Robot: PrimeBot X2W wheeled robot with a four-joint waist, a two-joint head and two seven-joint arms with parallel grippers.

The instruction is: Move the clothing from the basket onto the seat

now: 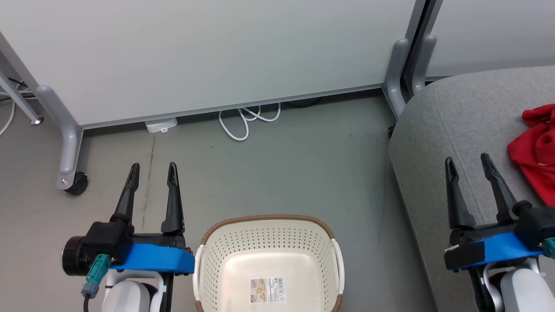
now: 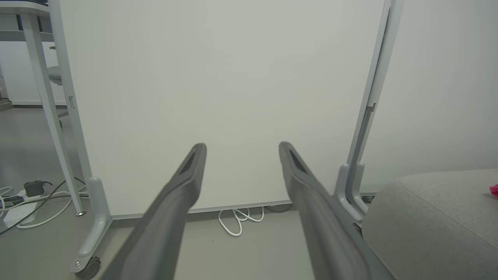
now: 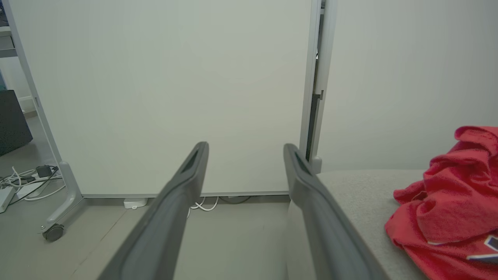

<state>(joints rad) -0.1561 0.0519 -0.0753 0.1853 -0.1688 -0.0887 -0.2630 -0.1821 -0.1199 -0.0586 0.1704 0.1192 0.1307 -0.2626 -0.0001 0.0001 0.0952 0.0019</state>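
Down from the head: oval cream-white perforated plastic basket with brown woven-look rim [image 1: 269,218] at bottom centre, a printed paper label [image 1: 266,289] stuck to its bottom.

Just left of the basket, over grey floor [image 1: 303,151]: left gripper [image 1: 154,167], long dark fingers spread apart, clasping nothing.

Beyond the basket, open floor up to a pale wheeled partition panel [image 1: 217,56], with a looped white cable [image 1: 243,123] at its foot.

Right of the basket, past a strip of floor: rounded edge of the large grey fabric seat [image 1: 455,112]. Over that edge, right gripper [image 1: 467,159], fingers apart too, and empty.

Farthest right of the basket, lying on the seat: crumpled bright red clothing [image 1: 535,149], cut off by the frame.

Along the left gripper [image 2: 242,147]: adds a white power strip with tangled leads [image 2: 23,198] far left. Seat [image 2: 428,217] at right, clothing a mere red sliver [image 2: 494,190].

Along the right gripper [image 3: 246,147]: brings the clothing [image 3: 447,202] close. Soft, rumpled, heaped on the seat [image 3: 358,194], with white trim and part of a dark white-outlined number at the lower corner.
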